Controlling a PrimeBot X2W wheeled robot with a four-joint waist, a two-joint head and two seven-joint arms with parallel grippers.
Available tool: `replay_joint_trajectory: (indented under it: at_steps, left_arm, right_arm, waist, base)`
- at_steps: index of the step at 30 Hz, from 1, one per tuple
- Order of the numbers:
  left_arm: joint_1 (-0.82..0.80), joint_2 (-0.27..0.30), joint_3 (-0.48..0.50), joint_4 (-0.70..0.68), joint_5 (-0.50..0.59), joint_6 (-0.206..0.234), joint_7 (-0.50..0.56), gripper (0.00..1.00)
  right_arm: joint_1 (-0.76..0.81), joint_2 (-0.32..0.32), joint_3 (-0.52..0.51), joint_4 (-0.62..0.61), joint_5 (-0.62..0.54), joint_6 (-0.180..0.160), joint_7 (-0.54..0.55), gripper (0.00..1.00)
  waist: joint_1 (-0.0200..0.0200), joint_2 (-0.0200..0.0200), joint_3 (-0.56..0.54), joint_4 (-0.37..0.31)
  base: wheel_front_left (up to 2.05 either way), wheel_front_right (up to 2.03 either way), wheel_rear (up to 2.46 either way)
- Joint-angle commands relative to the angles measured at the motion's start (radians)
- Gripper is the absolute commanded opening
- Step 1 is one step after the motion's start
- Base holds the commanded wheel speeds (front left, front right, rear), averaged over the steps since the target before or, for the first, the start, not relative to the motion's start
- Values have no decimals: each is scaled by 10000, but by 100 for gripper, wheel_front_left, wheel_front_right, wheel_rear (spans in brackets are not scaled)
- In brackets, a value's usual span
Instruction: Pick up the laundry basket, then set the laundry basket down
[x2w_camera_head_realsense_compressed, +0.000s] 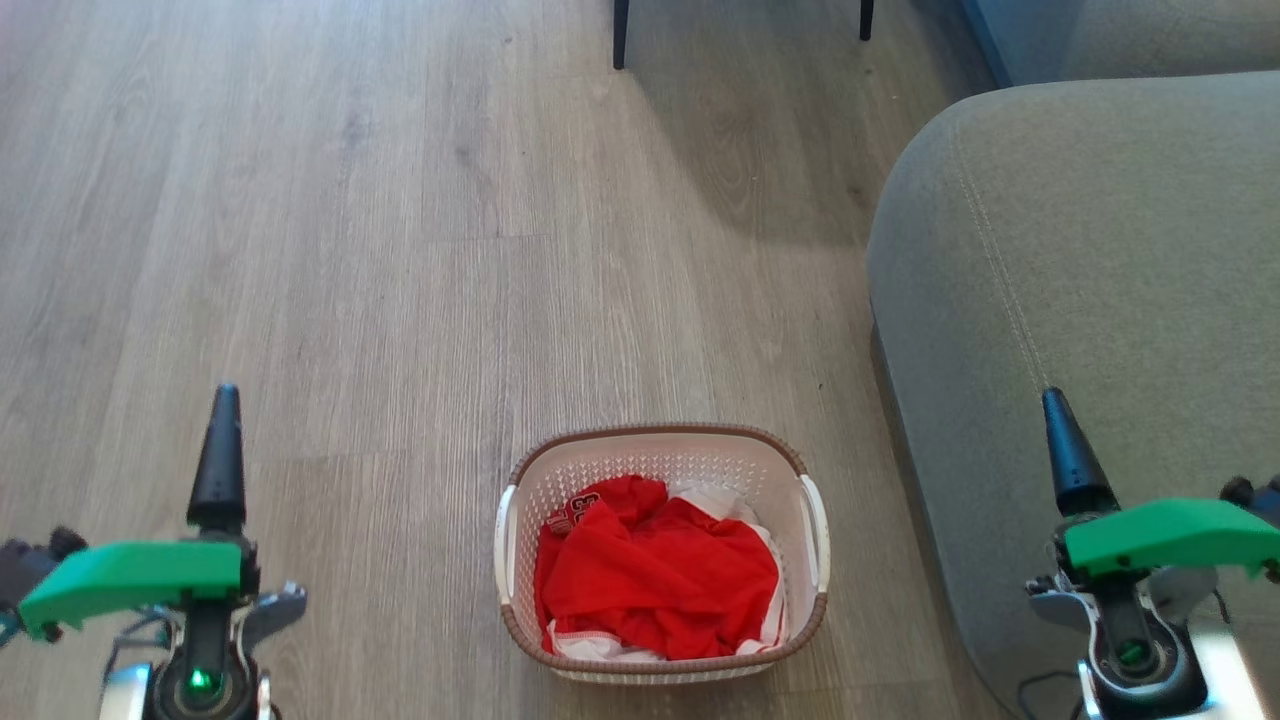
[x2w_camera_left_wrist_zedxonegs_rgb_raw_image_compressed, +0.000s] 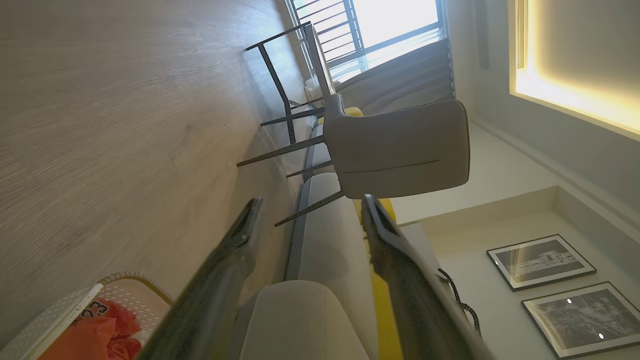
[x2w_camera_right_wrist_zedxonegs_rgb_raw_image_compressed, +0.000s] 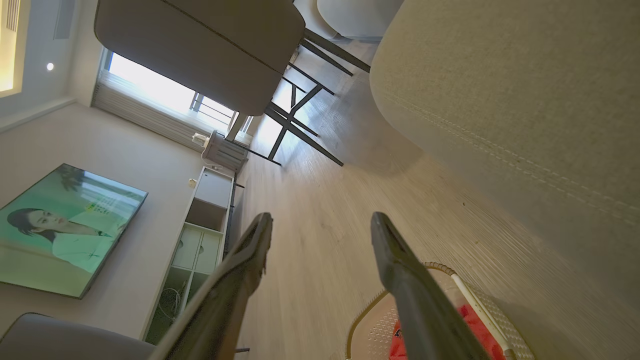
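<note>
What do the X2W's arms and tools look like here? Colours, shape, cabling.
The left tool and right tool match: each has two long dark fingers tapering to narrow tips. Behind each sits a bright green angular cover over a dark and silver-grey wrist housing with a small green light. A thin black cable runs beside the left tool.

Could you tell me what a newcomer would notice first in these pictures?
The red clothing heaped in the laundry basket, low centre of the head view on the wooden floor, draws the eye first. Then the grey sofa on the right, and the left gripper and right gripper, both open, flanking the basket without touching it.
</note>
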Motion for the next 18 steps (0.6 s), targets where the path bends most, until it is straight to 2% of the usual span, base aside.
replay_joint_trajectory:
  at_steps: [1,5,12,13,18]
  left_arm:
    - [-638,77,247,-617,430,56,-118,100]
    - [-749,79,21,-1216,1527,277,-236,100]
    - [-843,82,-1052,-1936,3652,1231,-441,100]
    - [-843,82,-1052,-1936,3652,1231,-441,100]
    - [-959,92,-1895,-2115,5105,1770,-587,100]
  right_arm:
    - [-636,-89,156,-553,-463,28,-196,100]
    - [-737,-232,362,-803,-1297,31,-313,100]
    - [-866,-393,819,-1176,-2661,35,-518,100]
    - [-866,-393,819,-1176,-2661,35,-518,100]
    - [-962,-608,1158,-1336,-3678,37,-663,100]
  waist:
    - [0,0,13,6]
    - [0,0,51,23]
    - [0,0,99,66]
    - [0,0,99,66]
    - [0,0,120,73]
  base:
    - [0,0,0]
    - [0,0,0]
    - [0,0,0]
    - [0,0,0]
    - [0,0,0]
